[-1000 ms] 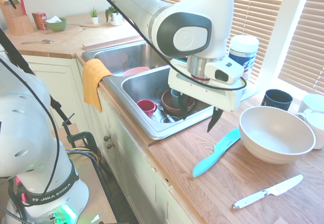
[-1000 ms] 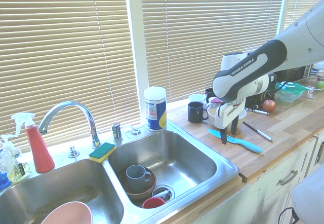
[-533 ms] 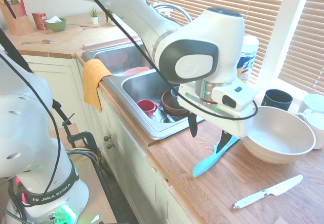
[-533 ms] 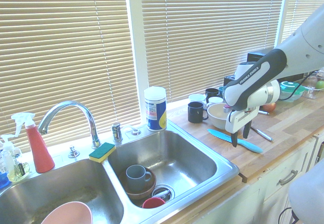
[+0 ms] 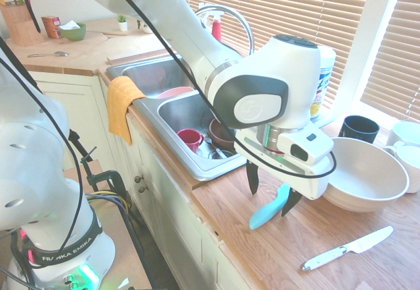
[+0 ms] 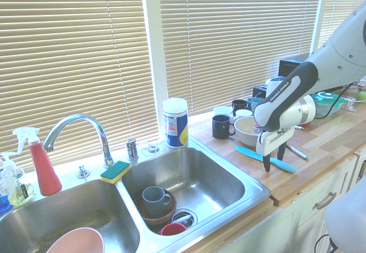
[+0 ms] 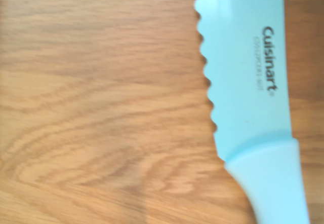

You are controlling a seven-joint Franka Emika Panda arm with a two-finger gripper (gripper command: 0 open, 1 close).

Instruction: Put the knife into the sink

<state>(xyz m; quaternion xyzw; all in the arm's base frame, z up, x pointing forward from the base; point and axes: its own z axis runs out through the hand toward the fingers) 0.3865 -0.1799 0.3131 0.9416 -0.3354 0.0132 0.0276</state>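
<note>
Now the open gripper [image 5: 269, 203] hovers over the turquoise knife [image 5: 265, 215], which lies on the counter [image 5: 246, 260].
Seen in the first exterior view, with the turquoise knife as the clock's centre: an orange towel [image 5: 123, 106] hangs at 10 o'clock; the sink [image 5: 172, 121] is between 10 and 11, with a red mug [image 5: 189, 140] and a brown bowl [image 5: 219, 132] inside; the gripper's fingers stand wide apart, gripping nothing; a wipes tub [image 5: 323, 83] is at 1; the white-handled knife [image 5: 348, 247] lies at 4; a black mug [image 5: 359, 128] stands between 1 and 2; the big bowl [image 5: 367, 172] sits at 2. Up close, the turquoise blade shows a scalloped edge and "Cuisinart".
</note>
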